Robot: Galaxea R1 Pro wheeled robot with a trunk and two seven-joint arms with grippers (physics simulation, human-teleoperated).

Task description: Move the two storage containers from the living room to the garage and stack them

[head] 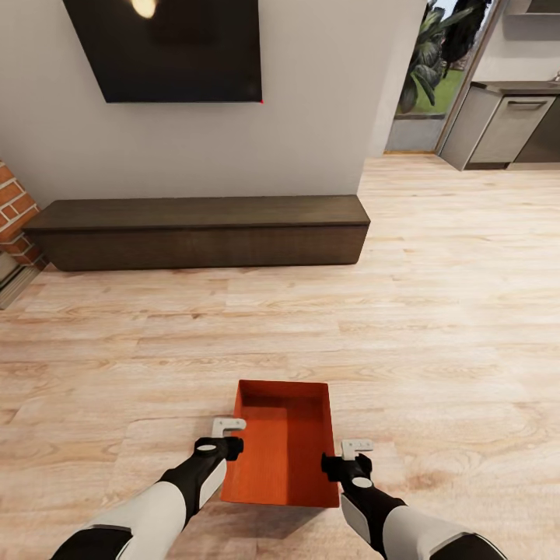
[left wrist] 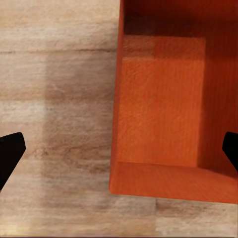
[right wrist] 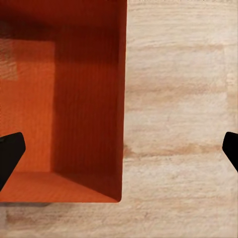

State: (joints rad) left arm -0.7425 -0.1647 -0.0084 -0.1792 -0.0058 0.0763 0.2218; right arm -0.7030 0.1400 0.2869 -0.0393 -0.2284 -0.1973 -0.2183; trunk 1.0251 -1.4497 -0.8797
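Bright, even light; soft shadows

no readable text, labels or numbers anywhere

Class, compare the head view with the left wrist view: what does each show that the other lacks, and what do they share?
Head view alone: the black TV on the wall, the long dark bench, a brick corner, grey kitchen units, and both arms, left gripper and right gripper flanking the bin.

Left wrist view alone: a close look down inside the bin, two dark fingertips spread wide.

Both: the orange-red bin and light wood floor.
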